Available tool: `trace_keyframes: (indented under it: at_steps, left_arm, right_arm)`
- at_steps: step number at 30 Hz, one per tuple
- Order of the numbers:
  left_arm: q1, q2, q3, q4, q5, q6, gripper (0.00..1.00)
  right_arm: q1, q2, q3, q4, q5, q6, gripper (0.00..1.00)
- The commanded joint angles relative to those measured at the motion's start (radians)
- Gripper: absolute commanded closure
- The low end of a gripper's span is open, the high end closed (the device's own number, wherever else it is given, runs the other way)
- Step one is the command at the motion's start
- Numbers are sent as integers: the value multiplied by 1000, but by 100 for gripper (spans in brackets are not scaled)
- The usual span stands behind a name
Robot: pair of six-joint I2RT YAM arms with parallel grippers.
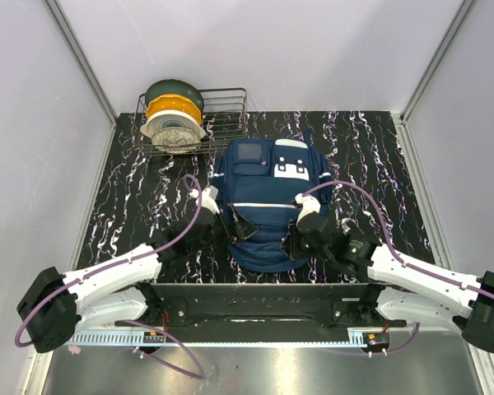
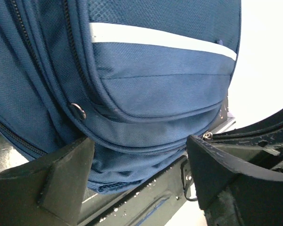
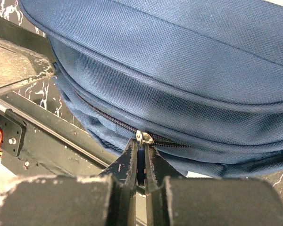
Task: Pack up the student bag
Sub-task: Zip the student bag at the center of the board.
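Note:
The student bag [image 1: 267, 193], navy blue with white patches and a grey pocket panel, lies flat in the middle of the marbled table. My left gripper [image 1: 230, 224] is at the bag's lower left side, open. In the left wrist view its fingers [image 2: 139, 155] stand wide apart around the bag's bottom edge [image 2: 155, 84], not touching it. My right gripper [image 1: 300, 239] is at the bag's lower right. In the right wrist view it [image 3: 141, 147] is shut on the metal zipper pull [image 3: 144, 137] of the bag's [image 3: 179, 70] closed main zipper.
A wire rack [image 1: 226, 115] at the back left holds several dishes. A black rail [image 1: 255, 292] runs along the near table edge just below the bag. Grey walls close in the table on the left, right and back.

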Motion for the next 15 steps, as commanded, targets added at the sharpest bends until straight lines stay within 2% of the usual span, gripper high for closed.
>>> trace_keyframes:
  at_steps: [1,2,4,7,11,15]
  left_arm:
    - [-41,14,8,97,-81,-44,24]
    - [-48,13,4,98,-90,-48,31]
    - [-60,11,5,92,-106,-60,31]
    - [-80,-5,13,37,-126,-74,18]
    - [-98,-48,7,-14,-146,-103,13]
    - [-106,-73,31,-135,-219,-91,11]
  right_arm:
    - [-3,-15,23,100,-32,7,100]
    - [-3,-17,21,104,-32,7,100]
    - [-3,-15,21,109,-27,12,100]
    - [-3,-12,26,109,-21,14,100]
    - [-2,-12,32,114,-15,14,100]
    - [-3,-17,37,111,-10,11,100]
